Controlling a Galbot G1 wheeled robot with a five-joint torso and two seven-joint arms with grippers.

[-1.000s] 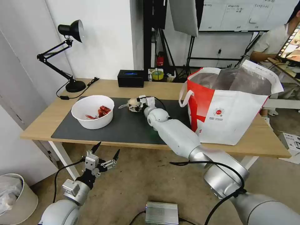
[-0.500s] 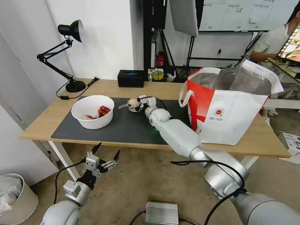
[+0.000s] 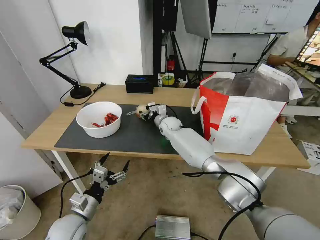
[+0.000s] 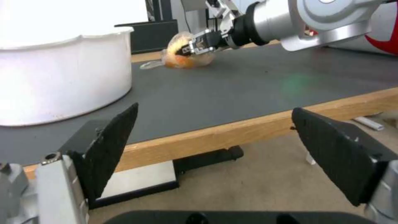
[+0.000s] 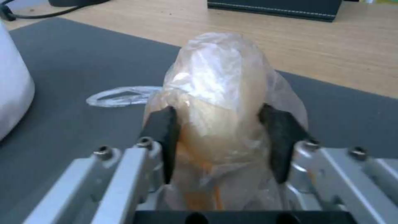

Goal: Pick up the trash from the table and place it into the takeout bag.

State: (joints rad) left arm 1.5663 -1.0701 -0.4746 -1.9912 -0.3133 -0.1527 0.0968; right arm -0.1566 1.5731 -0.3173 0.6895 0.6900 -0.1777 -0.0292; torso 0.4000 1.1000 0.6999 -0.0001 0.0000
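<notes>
Nearest the robot, the left claw (image 3: 111,166) is held in front of the desk's front edge, over the floor, its two black fingers (image 4: 112,146) spread wide and holding nothing; it is parked well away from the work.

Farther in, the right arm reaches across the dark grey mat (image 3: 140,136), and the right claw (image 3: 145,112) is pinching the clear bag with tan lump (image 5: 219,102). In the right wrist view the two dark pads (image 5: 164,130) press into the bag's sides from either side, with the bag's rounded end bulging out beyond the tips and its knotted plastic tail lying on the mat. Whether the bag is resting on the mat or just clear of it I cannot tell.

The relation that matters for the coming move: the takeout bag (image 3: 246,113) stands to the right of the claw, upright, with its foil-lined mouth open and its rim well above the claw's height. By my judgement the load must go up and rightward to clear that rim, and the right arm is the nearer one for it.

To the left on the mat sits the white bowl with red shells (image 3: 99,119), untouched. The wooden desk (image 3: 43,133) carries a black box (image 3: 139,83) and a desk lamp (image 3: 75,60) along its far edge, by the white wall.
</notes>
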